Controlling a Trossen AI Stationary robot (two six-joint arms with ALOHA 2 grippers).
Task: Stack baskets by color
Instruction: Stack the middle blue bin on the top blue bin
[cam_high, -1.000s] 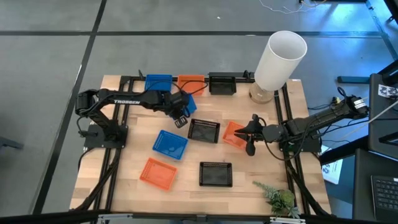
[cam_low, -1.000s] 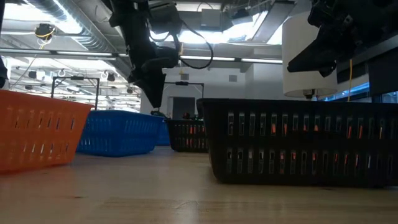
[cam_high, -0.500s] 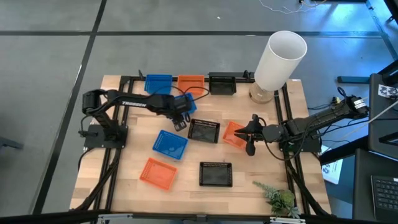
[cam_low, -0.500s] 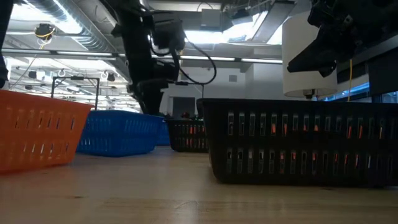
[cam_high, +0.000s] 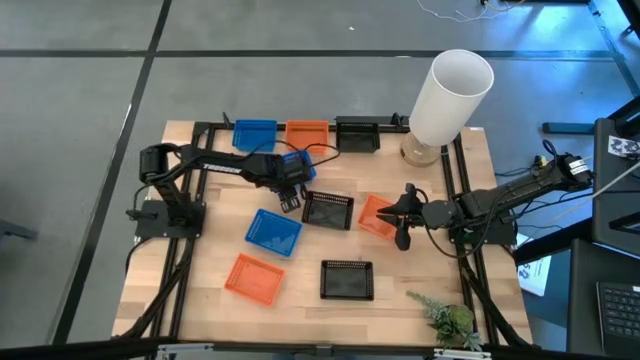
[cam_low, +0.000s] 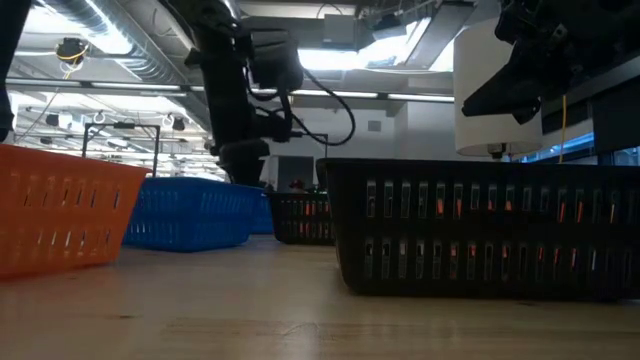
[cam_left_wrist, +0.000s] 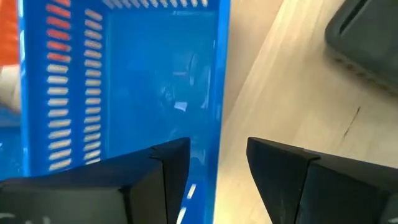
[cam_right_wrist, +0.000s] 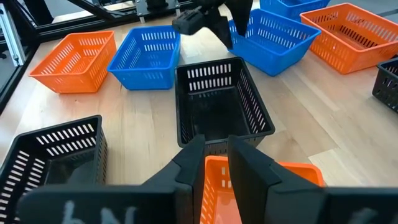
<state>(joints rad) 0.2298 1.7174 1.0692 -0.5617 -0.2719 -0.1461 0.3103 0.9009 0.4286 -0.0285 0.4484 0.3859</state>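
Note:
Several small baskets lie on the wooden table. A blue one (cam_high: 255, 133), an orange one (cam_high: 307, 131) and a black one (cam_high: 357, 134) line the far edge. My left gripper (cam_left_wrist: 217, 149) is open astride the near wall (cam_left_wrist: 221, 93) of another blue basket (cam_high: 304, 165). One finger is inside and one is over bare wood; I cannot tell whether either touches the wall. My right gripper (cam_high: 397, 220) is nearly shut above an orange basket (cam_high: 376, 214) right of centre. My right gripper has nothing between its two fingers, which are well above the basket. The fingers come from the table's right, slanting slightly down. The basket lies flat on the table.
A black basket (cam_high: 328, 210) lies between my two grippers. A blue one (cam_high: 273, 231), an orange one (cam_high: 254, 278) and a black one (cam_high: 347, 279) lie nearer the front. A tall white cylinder (cam_high: 450, 95) stands at the far right, a green sprig (cam_high: 445, 318) at the near right.
My left gripper has sunk toward the table beside the blue basket and rolled a little. The blue basket stays where it was. My right gripper and the orange basket below it have kept still.

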